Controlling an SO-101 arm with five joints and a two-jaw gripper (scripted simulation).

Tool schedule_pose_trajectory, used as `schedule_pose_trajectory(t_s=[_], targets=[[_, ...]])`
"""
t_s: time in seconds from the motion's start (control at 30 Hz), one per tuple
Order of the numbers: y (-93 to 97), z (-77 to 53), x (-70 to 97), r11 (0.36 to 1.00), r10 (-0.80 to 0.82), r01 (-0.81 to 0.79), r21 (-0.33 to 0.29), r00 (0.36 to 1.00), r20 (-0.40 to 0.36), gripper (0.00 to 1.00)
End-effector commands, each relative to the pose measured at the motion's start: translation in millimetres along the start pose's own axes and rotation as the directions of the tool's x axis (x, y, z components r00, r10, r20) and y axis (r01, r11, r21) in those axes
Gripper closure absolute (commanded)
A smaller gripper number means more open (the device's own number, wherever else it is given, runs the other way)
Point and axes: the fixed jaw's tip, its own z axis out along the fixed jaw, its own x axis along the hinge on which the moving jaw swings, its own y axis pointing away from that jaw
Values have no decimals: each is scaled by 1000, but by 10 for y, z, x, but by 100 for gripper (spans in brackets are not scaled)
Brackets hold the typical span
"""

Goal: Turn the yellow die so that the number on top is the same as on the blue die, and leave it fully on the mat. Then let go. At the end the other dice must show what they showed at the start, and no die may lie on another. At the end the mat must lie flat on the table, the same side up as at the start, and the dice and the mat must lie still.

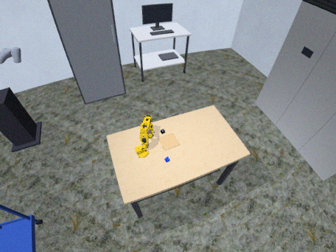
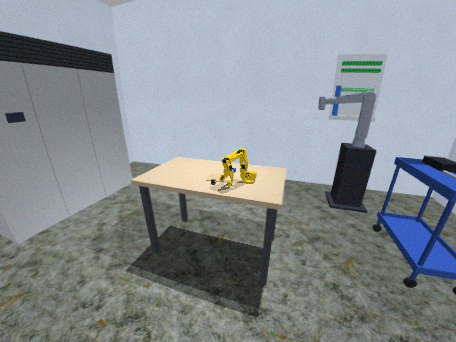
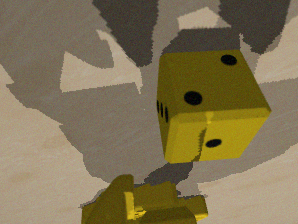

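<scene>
The yellow die [image 3: 215, 82] fills the middle right of the wrist view. Its largest visible face has two pips, the face below has one, and the narrow left face shows three; which is on top is unclear. My gripper [image 2: 226, 181] is open with nothing between its fingers; one jaw tip [image 3: 145, 202] shows at the bottom of the wrist view, a little apart from the die. The blue die [image 1: 167, 159] [image 2: 234, 170] lies on the table; its top number is too small to read. The tan mat [image 1: 169, 141] lies flat, with no die on it.
A black die [image 1: 163, 131] [image 2: 213, 182] stands just off the mat, near the arm's reach. The yellow arm [image 1: 144, 134] [image 2: 242, 157] stands on the wooden table [image 1: 210, 140] [image 2: 170, 172], beside the mat. Its shadow covers the area around the yellow die.
</scene>
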Motion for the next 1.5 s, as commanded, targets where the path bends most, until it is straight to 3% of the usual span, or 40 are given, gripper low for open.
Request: schedule_pose_trajectory(t_s=[0.0,0.77,1.47], targets=[[13,-90,-47,1000,2,-1,-7,998,62,65],[24,115,-134,1000,0,0,-3,1000,27,65],[26,176,-153,1000,-1,1,-2,1000,16,65]])
